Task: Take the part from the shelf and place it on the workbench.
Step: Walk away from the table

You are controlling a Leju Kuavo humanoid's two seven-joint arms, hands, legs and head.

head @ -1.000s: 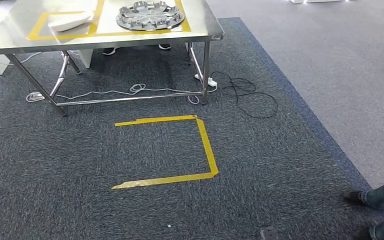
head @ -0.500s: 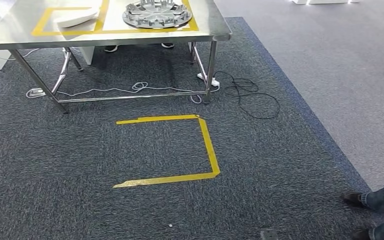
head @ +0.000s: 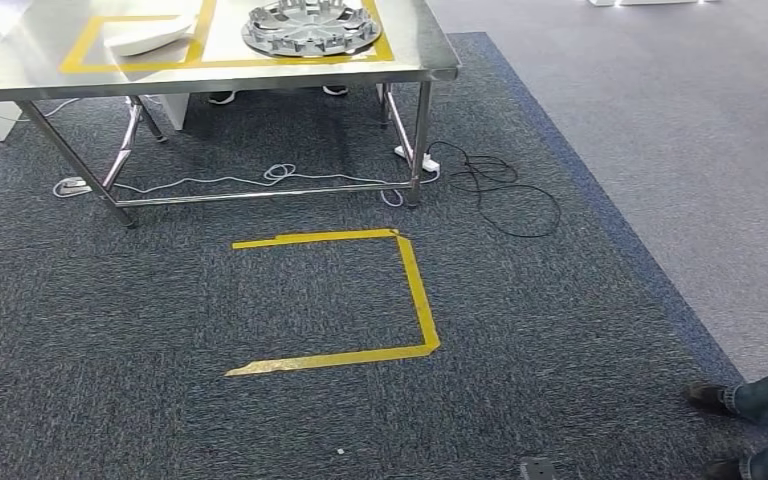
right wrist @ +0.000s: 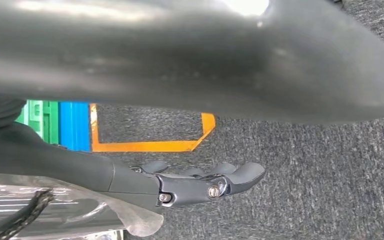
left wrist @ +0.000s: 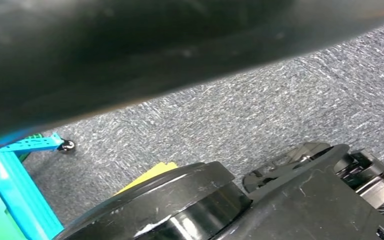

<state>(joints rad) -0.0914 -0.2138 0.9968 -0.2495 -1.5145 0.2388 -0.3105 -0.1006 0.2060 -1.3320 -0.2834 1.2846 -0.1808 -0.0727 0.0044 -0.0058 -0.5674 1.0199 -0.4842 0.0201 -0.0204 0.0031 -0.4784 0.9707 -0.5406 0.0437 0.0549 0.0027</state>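
Since my whole view has barely nudged, I judge I'm settling, facing the surface (head: pixel 430 55). Silver wheel-cover part (head: pixel 310 27) lies on it inside the yellow tape (head: pixel 200 65). Right hand (right wrist: pixel 205 182) hangs straight-fingered, holding nothing.

One steel workbench (head: pixel 430 70) | one silver wheel-cover part (head: pixel 310 27) | one white curved part (head: pixel 148 38) | two yellow tape outlines on the bench | one yellow tape floor marking (head: pixel 415 290) | one black cable (head: pixel 505 195) | four shoes of two people (head: pixel 708 397)

A workshop or test hall: steel workbench (head: pixel 430 60), yellow floor tape (head: pixel 415 290) on grey carpet (head: pixel 560 330), loose cables (head: pixel 505 195).
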